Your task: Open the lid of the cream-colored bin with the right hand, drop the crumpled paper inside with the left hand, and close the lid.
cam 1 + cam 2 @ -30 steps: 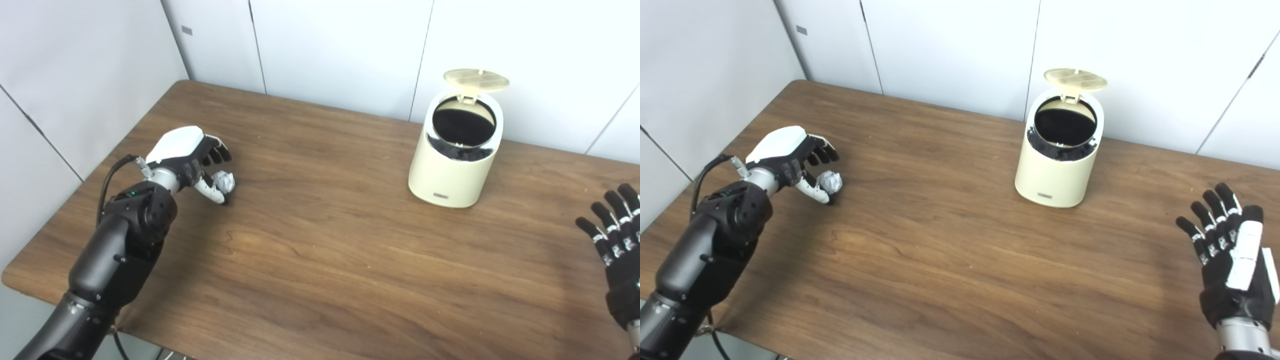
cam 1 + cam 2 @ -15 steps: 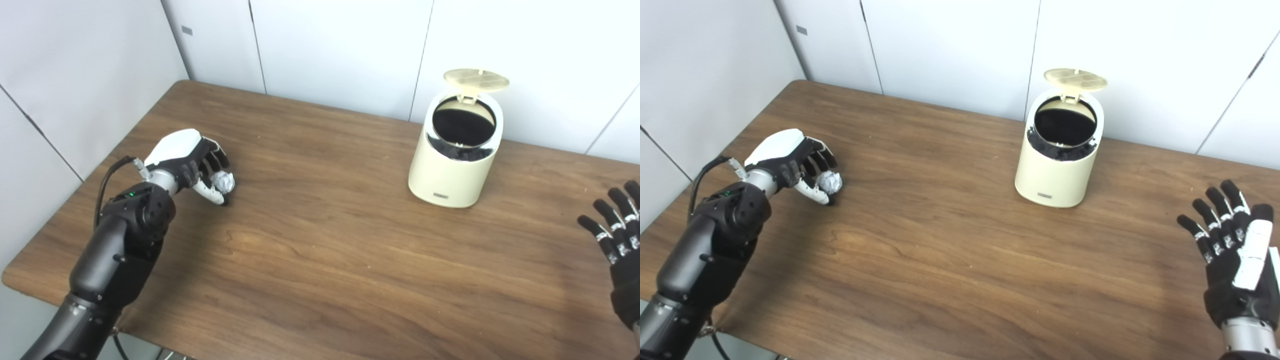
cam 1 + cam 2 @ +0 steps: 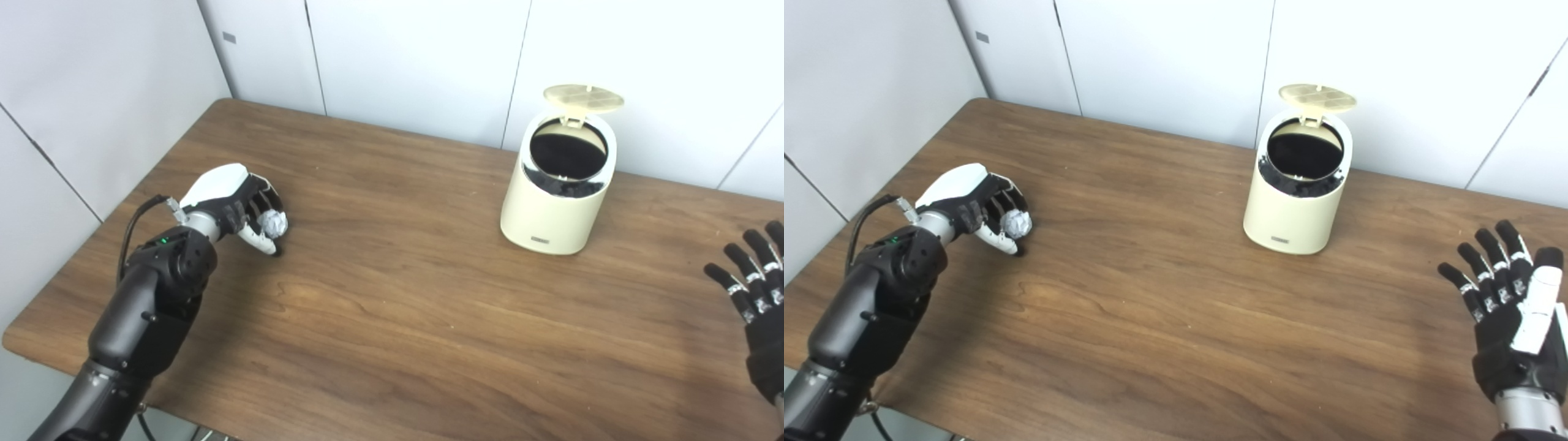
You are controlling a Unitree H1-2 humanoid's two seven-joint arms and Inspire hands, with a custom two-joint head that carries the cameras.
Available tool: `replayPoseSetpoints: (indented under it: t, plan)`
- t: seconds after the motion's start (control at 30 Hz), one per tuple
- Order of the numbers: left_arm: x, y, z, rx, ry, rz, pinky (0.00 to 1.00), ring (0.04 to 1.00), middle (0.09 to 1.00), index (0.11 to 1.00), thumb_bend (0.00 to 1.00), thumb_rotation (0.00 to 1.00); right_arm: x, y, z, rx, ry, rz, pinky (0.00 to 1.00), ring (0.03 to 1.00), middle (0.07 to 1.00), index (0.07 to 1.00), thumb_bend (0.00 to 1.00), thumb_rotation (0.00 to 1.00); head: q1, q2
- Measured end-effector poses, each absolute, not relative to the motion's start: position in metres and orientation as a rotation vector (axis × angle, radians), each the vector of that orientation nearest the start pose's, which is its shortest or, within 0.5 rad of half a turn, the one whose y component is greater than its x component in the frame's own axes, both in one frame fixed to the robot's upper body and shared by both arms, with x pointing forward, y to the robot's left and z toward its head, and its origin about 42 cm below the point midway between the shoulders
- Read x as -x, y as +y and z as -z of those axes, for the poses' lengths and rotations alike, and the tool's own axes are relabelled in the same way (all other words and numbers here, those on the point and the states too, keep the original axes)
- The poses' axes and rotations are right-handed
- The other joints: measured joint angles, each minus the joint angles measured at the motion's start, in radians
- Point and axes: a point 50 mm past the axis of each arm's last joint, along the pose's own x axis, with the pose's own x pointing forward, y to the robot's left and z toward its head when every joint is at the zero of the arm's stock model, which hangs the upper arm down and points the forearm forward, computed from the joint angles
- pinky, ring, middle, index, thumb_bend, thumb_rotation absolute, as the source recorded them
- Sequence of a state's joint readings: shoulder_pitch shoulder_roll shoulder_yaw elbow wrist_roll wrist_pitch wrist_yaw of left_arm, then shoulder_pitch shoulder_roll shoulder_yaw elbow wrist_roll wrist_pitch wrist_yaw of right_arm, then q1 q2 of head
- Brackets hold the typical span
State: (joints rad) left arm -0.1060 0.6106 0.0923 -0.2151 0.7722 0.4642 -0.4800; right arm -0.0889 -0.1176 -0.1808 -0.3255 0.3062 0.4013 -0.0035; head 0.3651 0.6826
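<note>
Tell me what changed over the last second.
The left hand closed its fingers around the paper ball, which was loose between fingers and thumb a second ago; the ball is still low, at the table. The right hand stays open at the right edge, barely shifted. The bin stands in place, lid up.

The cream-colored bin (image 3: 556,208) bears a small dark label (image 3: 539,239), too small to read.

One bin (image 3: 557,205), one crumpled paper ball (image 3: 273,222), two hands, one table (image 3: 392,318).
</note>
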Motion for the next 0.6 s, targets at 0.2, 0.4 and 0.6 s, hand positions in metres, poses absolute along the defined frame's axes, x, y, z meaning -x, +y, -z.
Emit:
replayPoseSetpoints:
  t: [0.2,0.4,0.6]
  plan:
    - [-0.3049,0.4036,-0.2177,-1.237,0.358,-0.044,0.53,0.588,0.628,0.632,0.82,0.00,-0.2952,-0.2736,-0.1947,-0.188,-0.047,0.044,0.79,0.920,0.944,0.950,0.52,1.00,0.000,0.002]
    - [-0.3092,0.4026,-0.2183,-1.246,0.359,-0.044,0.51,0.545,0.588,0.540,0.62,0.02,-0.2951,-0.2737,-0.1944,-0.196,-0.040,0.043,0.79,0.913,0.935,0.939,0.54,1.00,-0.003,0.005]
    - [-0.3113,0.4020,-0.2132,-1.259,0.385,-0.044,0.47,0.478,0.532,0.450,0.50,0.00,-0.2937,-0.2721,-0.1959,-0.232,-0.045,0.058,0.74,0.889,0.918,0.932,0.54,0.98,-0.003,0.006]
